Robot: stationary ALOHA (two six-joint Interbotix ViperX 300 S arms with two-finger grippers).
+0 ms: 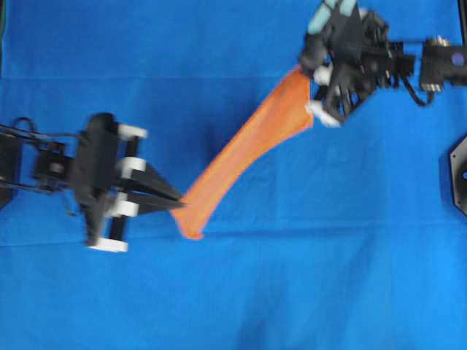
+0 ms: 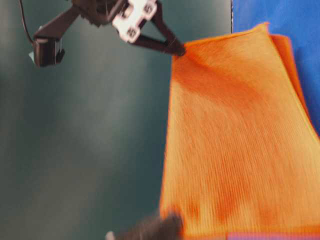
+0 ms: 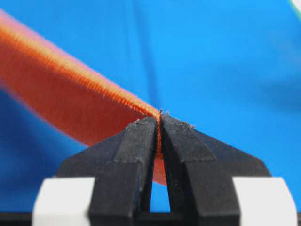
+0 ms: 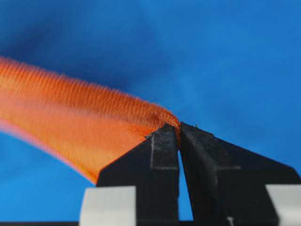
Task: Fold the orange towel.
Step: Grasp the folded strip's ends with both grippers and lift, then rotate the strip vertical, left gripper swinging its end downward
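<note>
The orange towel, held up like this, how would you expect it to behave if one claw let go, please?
Probably floppy: the orange towel hangs as a sheet between the left claw and the right claw, so a freed corner would likely drop. It seems light, since thin corner pinches carry it. Its ribbed pile looks grippy rather than slippery.

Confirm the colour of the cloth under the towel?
Solid bright blue cloth, no pattern. Overhead view shows it best, all around the orange towel.

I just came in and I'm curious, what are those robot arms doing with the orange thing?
They're folding the orange towel. The left gripper pinches one corner and the right gripper pinches another, both shut tight on the cloth. The towel hangs stretched between them, lifted above the blue cloth.
</note>
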